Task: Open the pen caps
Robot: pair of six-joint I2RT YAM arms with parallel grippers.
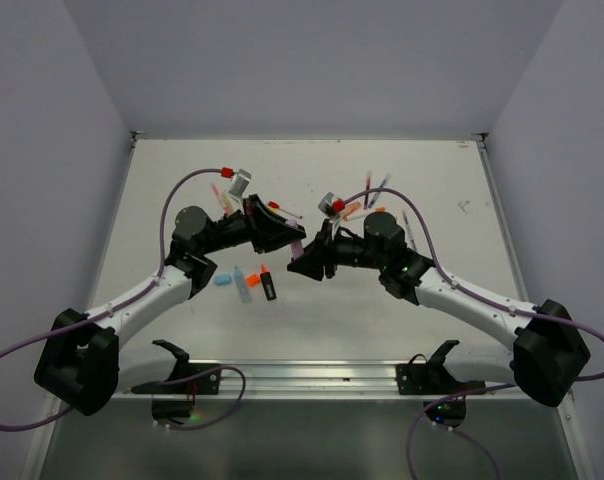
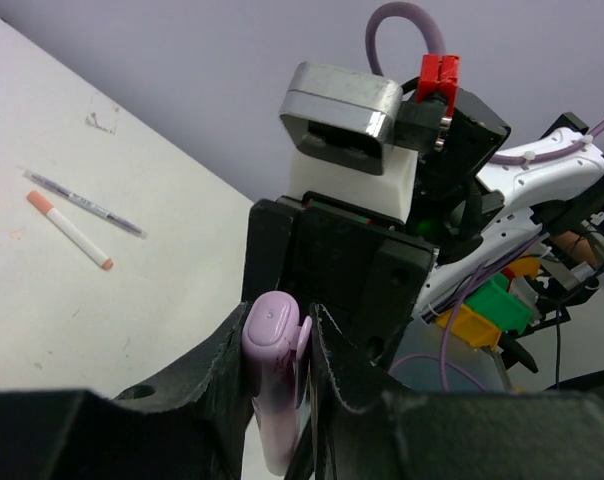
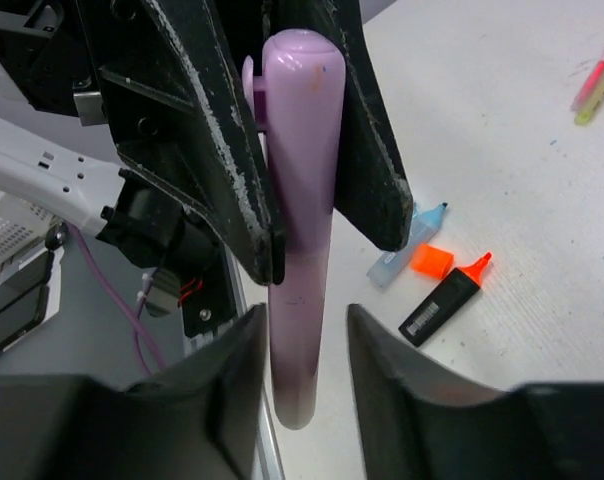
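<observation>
Left jaws clamp the purple pen (image 3: 302, 200) by its clipped cap (image 2: 272, 335), in mid-air over the middle of the surface (image 1: 332, 330). Right jaws straddle the barrel, with a slim gap on one side. Highlighters (image 1: 257, 283) lie below, and loose pens (image 1: 372, 187) lie toward the far edge. Background bins (image 2: 487, 310) have their contents hidden.
</observation>
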